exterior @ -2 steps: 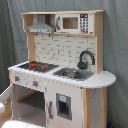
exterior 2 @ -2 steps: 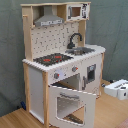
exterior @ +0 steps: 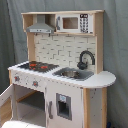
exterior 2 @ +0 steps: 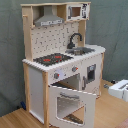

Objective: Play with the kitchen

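The kitchen (exterior: 60, 70) (exterior 2: 62, 65) stands with its oven door (exterior 2: 72, 105) swung open (arm and gripper partly in view).

Even soft light, faint shadows, both views blurry.

No visible change to the kitchen (exterior: 60, 75) in either exterior view; oven door (exterior 2: 70, 105) open as before.

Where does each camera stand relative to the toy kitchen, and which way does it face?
First exterior view: faces the kitchen from its sink end; part of the robot shows at bottom left.
Second exterior view: faces the kitchen from its stovetop end, the open oven door nearest; the gripper shows at the right edge.
Both share faucet, hood and stovetop.
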{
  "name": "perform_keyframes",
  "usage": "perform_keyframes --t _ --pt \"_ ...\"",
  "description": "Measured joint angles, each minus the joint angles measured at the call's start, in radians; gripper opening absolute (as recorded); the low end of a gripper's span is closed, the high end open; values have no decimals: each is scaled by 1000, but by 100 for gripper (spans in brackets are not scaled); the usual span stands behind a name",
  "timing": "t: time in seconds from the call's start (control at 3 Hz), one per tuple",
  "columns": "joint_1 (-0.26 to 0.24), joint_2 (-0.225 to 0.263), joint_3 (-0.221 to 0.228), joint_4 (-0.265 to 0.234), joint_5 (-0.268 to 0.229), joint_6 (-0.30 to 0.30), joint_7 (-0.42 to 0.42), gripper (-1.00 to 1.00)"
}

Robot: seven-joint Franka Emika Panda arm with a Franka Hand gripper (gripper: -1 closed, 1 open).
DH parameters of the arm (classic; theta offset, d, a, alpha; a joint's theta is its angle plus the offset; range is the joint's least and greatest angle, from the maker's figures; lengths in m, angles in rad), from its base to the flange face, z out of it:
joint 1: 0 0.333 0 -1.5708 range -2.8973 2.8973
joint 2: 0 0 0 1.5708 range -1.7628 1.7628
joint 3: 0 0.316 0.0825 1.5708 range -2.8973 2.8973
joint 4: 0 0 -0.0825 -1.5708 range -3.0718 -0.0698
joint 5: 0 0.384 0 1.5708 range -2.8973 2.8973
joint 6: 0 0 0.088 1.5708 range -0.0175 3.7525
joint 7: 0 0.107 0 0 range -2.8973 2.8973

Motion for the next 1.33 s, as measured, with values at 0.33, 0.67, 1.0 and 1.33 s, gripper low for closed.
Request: perform_keyframes --t 0.33,0.67,1.0,1.33 --pt "-47 0 25 83 0 4 19 100" --pt "-112 0 47 163 0 19 39 100" --pt "-200 -1 61 251 0 51 58 100" --pt "-272 -2 66 321 0 80 71 100"
